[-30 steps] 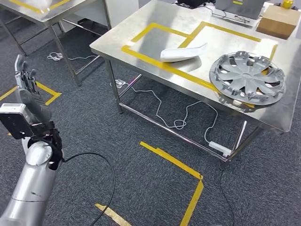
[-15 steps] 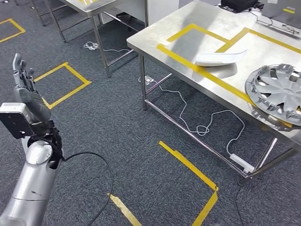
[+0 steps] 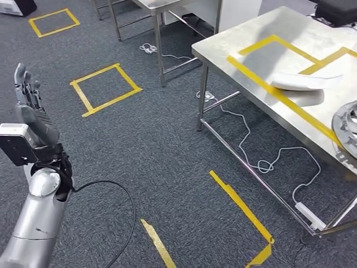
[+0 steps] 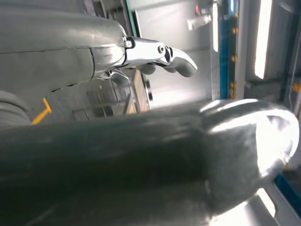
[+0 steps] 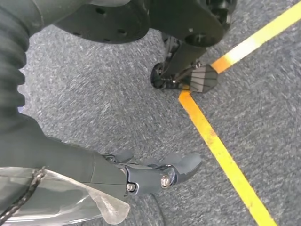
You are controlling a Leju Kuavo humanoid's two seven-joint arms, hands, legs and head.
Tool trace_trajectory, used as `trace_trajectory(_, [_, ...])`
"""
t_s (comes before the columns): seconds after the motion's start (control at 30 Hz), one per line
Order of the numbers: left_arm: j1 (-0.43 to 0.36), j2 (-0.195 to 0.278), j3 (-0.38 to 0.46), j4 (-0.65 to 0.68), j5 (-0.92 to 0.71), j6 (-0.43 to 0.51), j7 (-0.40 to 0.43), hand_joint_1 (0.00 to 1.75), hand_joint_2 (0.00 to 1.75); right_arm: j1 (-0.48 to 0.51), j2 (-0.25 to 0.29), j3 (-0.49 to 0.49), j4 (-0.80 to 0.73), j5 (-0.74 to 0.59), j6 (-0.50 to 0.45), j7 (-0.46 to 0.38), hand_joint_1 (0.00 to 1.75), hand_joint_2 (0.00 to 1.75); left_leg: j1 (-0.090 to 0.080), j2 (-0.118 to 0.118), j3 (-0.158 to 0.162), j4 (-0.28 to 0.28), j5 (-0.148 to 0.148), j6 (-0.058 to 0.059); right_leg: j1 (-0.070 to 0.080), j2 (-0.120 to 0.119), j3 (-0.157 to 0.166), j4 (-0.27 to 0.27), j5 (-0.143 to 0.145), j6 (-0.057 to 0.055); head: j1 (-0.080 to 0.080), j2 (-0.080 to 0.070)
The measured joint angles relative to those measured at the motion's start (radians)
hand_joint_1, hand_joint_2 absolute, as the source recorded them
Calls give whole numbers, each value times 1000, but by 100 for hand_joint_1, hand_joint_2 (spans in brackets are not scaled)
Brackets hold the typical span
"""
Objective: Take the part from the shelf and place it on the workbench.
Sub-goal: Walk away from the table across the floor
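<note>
A long white moulded part (image 3: 305, 84) lies on the steel workbench (image 3: 248, 42), across its yellow tape lines. A grey wheel cover (image 3: 347, 126) sits at the bench's right end, cut by the picture edge. My left hand (image 3: 28, 107) is raised at the far left over the carpet, fingers straight up and apart, holding nothing. The left wrist view shows its fingers (image 4: 160, 51) extended with empty air past them. My right hand (image 5: 156, 173) hangs low over the carpet, fingers stretched out, holding nothing. No shelf is in sight.
White cables and a power strip (image 3: 309, 215) lie under the workbench. A second steel table (image 3: 158, 5) stands behind it. Yellow tape marks the grey carpet, among them a square (image 3: 105, 88). A black cable (image 3: 122, 212) loops from my left arm.
The whole view has swung left: the workbench and its parts slid toward the right edge and more carpet shows. My left arm keeps its raised pose.
</note>
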Motion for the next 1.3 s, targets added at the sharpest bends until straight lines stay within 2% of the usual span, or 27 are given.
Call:
trace_trajectory(0.03, [0,1,0,0,0,0,0,0,0,-1,0,0,0,2,0,0,0,175,1,-13,-2,-2,2,7,0,-11,2,-1,-2,5,1,0])
trace_trajectory(0.07, [1,2,1,-1,0,0,0,0,0,-3,0,0,0,3,1,0,0,175,2,-24,-2,-4,4,13,-1,-8,2,1,-8,10,1,0])
trace_trajectory(0.13, [-2,1,1,-3,-1,-1,0,0,0,-5,0,1,0,6,2,-1,0,175,8,-46,-2,-11,11,26,-4,39,-22,53,-45,17,5,0])
trace_trajectory(0.2, [-3,-2,1,-5,-1,-4,0,0,0,-3,0,1,0,7,3,-2,0,175,10,-70,-4,-12,13,32,-6,95,-88,187,-109,18,10,0])
trace_trajectory(0.23, [-1,-4,1,-5,-1,-5,0,0,0,-1,0,1,0,8,5,-2,0,175,9,-84,-5,-11,14,33,-5,105,-123,253,-131,19,12,0])
trace_trajectory(0.27, [0,-4,1,-5,-2,-7,0,0,0,0,0,1,0,8,6,-2,0,175,8,-98,-6,-11,14,34,-5,109,-147,292,-135,18,12,0])
trace_trajectory(0.3, [1,-4,1,-5,-3,-10,0,0,0,1,0,1,0,9,8,-3,0,175,7,-113,-6,-10,14,34,-5,111,-152,292,-118,17,12,0])
trace_trajectory(0.33, [2,-4,1,-5,-4,-12,0,0,0,1,-1,1,0,9,10,-4,0,175,7,-127,-5,-9,14,34,-4,116,-138,249,-82,14,12,0])
trace_trajectory(0.4, [1,-5,1,-5,-6,-16,0,0,0,1,-2,2,0,10,14,-10,0,175,6,-154,-5,-4,13,30,-7,155,-80,111,-8,7,12,0])
trace_trajectory(0.43, [0,-5,1,-5,-6,-18,0,0,0,0,-3,2,0,11,16,-13,0,175,7,-166,-9,-1,13,27,-9,178,-54,55,12,4,12,0])
trace_trajectory(0.5, [-1,-5,1,-5,-7,-23,-1,0,0,-1,-4,3,0,11,18,-16,0,175,11,-189,-18,1,17,14,-9,199,-32,15,14,1,11,0])
trace_trajectory(0.53, [0,-4,1,-6,-7,-25,-1,0,0,-1,-4,4,0,11,18,-17,0,175,14,-201,-22,1,20,7,-8,189,-29,11,14,-1,11,0])
trace_trajectory(0.57, [1,-2,1,-6,-7,-26,-1,0,0,-1,-5,5,0,11,19,-17,0,175,15,-200,-24,3,19,1,-8,176,-27,8,17,-5,11,0])
trace_trajectory(0.6, [0,0,1,-7,-7,-27,-2,0,0,-2,-5,6,0,11,19,-17,0,175,13,-181,-30,15,10,-4,-9,163,-23,5,19,-11,8,0])
trace_trajectory(0.63, [-1,1,1,-7,-7,-27,-2,0,0,-2,-5,7,0,11,19,-17,0,175,12,-152,-43,45,-9,-10,-11,148,-20,1,20,-17,6,0])
trace_trajectory(0.7, [-3,2,0,-8,-7,-27,-3,0,0,-1,-5,7,0,11,19,-17,0,175,14,-92,-98,165,-71,-21,-9,119,-16,0,18,-24,1,0])
trace_trajectory(0.77, [0,2,0,-8,-6,-28,-3,0,0,1,-5,7,0,11,19,-17,0,175,19,-76,-151,279,-111,-28,-8,89,-14,0,15,-26,1,0])
trace_trajectory(0.8, [1,2,0,-8,-6,-29,-3,0,0,1,-5,8,0,12,19,-17,0,175,21,-74,-155,290,-104,-30,-8,74,-12,0,12,-25,0,0])
trace_trajectory(0.83, [2,2,0,-8,-6,-32,-3,0,0,1,-5,8,0,12,20,-17,0,175,23,-70,-139,259,-80,-30,-8,60,-10,1,10,-23,0,0])
trace_trajectory(0.9, [1,3,0,-8,-6,-37,-3,0,0,0,-5,8,0,13,22,-17,0,175,18,-34,-66,123,-16,-25,-7,34,-1,1,3,-17,1,0])
trace_trajectory(0.97, [-2,3,-1,-8,-5,-45,-3,0,0,-1,-5,9,0,14,26,-17,0,175,8,3,-16,23,9,-11,-2,13,5,3,-6,-8,1,0])
trace_trajectory(1.0, [-3,3,-1,-8,-5,-48,-3,0,0,-2,-5,9,0,14,28,-17,0,175,3,8,-11,9,6,-5,1,1,6,2,-9,-3,2,0])
trace_trajectory(1.07, [-2,5,0,-8,-4,-53,-3,0,0,-4,-5,9,0,16,31,-17,0,175,2,-15,-14,3,7,9,0,-19,8,1,-16,7,3,0])
trace_trajectory(1.13, [-5,7,1,-9,-5,-55,-3,0,0,-8,-5,9,0,18,33,-17,0,175,7,-39,-12,-3,11,23,-4,17,-4,32,-43,15,6,0])
trace_trajectory(1.2, [-8,5,0,-10,-7,-60,-3,0,0,-8,-5,9,0,20,34,-17,0,175,10,-63,-11,-6,12,33,-6,83,-58,148,-102,17,12,0])
trace_trajectory(1.27, [-8,3,0,-10,-7,-68,-3,0,0,-4,-5,10,0,22,37,-17,0,175,9,-91,-11,-5,12,36,-6,107,-130,278,-145,18,14,0])
trace_trajectory(1.3, [-7,2,0,-10,-7,-71,-3,0,0,-3,-5,10,0,22,38,-17,0,175,8,-106,-11,-5,12,37,-6,110,-149,301,-140,18,14,0])
